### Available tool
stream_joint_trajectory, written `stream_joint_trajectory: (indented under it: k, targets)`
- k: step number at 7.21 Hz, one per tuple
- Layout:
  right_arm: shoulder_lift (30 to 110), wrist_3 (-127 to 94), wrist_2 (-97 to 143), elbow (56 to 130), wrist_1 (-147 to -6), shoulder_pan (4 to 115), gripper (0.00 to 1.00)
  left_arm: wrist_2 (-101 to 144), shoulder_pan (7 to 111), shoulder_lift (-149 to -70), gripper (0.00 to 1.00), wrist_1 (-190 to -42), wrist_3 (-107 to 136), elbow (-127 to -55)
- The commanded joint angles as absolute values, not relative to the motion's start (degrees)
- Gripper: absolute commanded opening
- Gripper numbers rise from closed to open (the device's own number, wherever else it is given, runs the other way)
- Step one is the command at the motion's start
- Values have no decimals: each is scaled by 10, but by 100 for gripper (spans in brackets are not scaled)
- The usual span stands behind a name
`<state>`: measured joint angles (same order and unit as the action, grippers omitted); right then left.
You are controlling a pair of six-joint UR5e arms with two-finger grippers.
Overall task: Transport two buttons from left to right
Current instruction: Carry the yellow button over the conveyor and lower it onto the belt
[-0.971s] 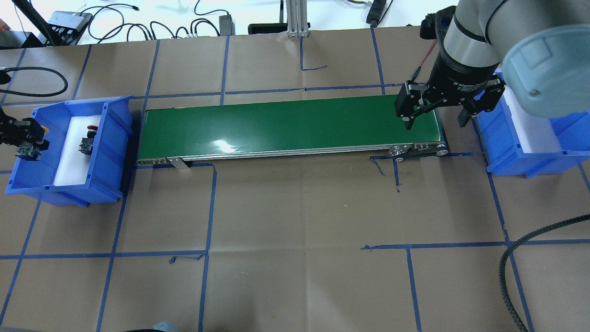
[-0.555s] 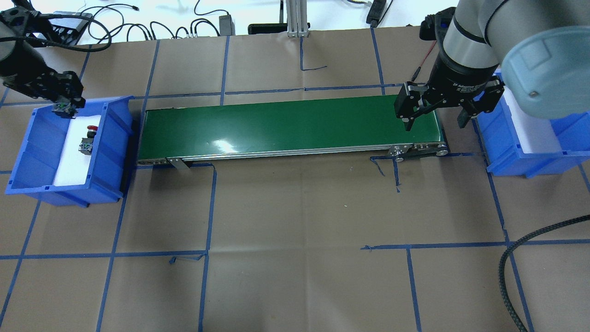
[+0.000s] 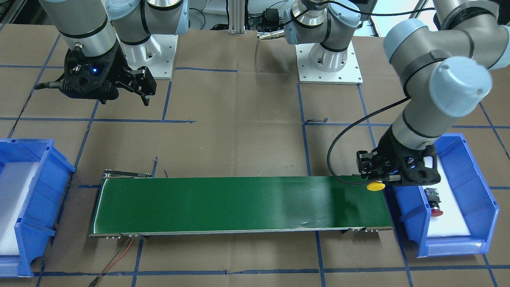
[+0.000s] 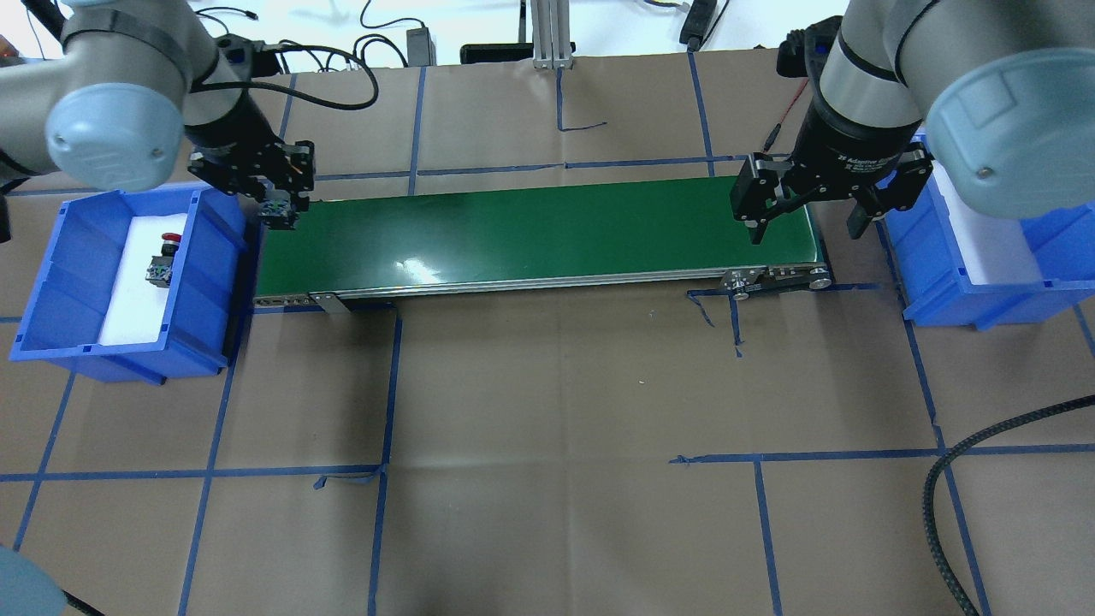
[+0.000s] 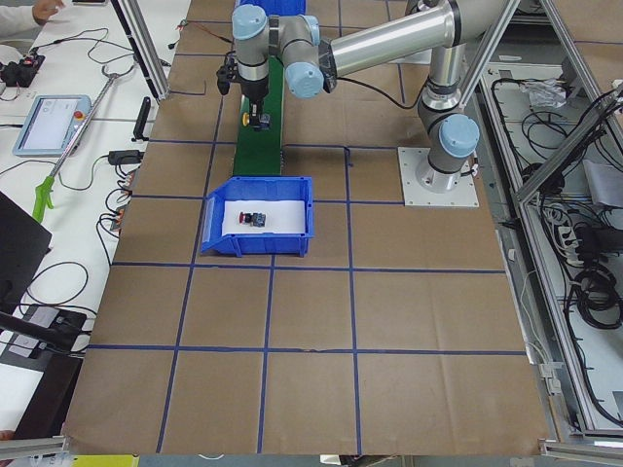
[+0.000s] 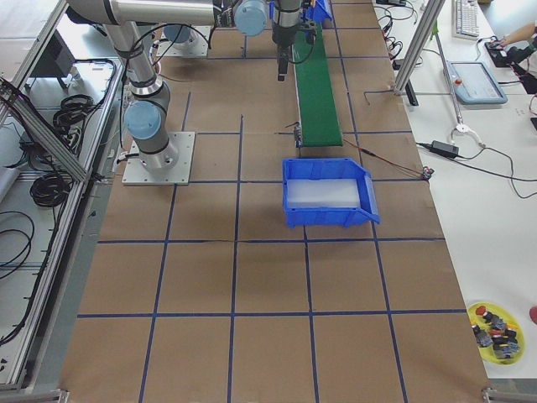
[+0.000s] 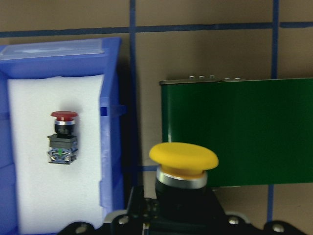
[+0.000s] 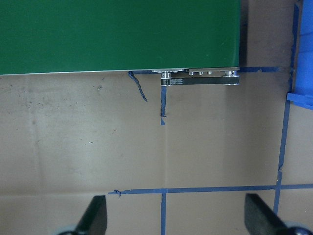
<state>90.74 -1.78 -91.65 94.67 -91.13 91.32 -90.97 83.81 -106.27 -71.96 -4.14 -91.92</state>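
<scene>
**Button in transit:** The left tool [image 4: 279, 210] was closed on the black body of the yellow button [image 7: 183, 157], with the mushroom cap jutting clear of its fingers. It hung over the left end of the green conveyor belt [image 4: 530, 224], at the upper left of the overhead view, just past the left bin [image 4: 51, 282]. The red button [image 7: 62, 139] lay on its side on white foam [image 7: 29, 196] in that blue plastic bin. The right tool [image 4: 808, 229] hung wide open and empty over the bare table by the belt's right end, beside the right bin [image 4: 984, 301] on the paper-covered bench [image 4: 547, 428]. Both buttons appeared small, light and rigid. Their glossy domed caps would likely slip under pressure, so the ribbed black collar or the squared grey-green rear block looked the surer places to grip.
</scene>
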Motion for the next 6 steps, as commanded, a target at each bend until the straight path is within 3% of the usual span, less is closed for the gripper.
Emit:
stream_joint_trajectory:
  k: [1, 4, 6]
  targets:
    - [904, -18, -917, 946, -911, 913, 100, -911, 871, -1106, 0, -684, -5, -928]
    - [904, -18, -917, 946, -911, 912, 100, -910, 860, -1112, 1, -536, -9, -1014]
    - [904, -18, -917, 945, -911, 912, 100, -904, 859, -1125, 1, -524, 2, -1022]
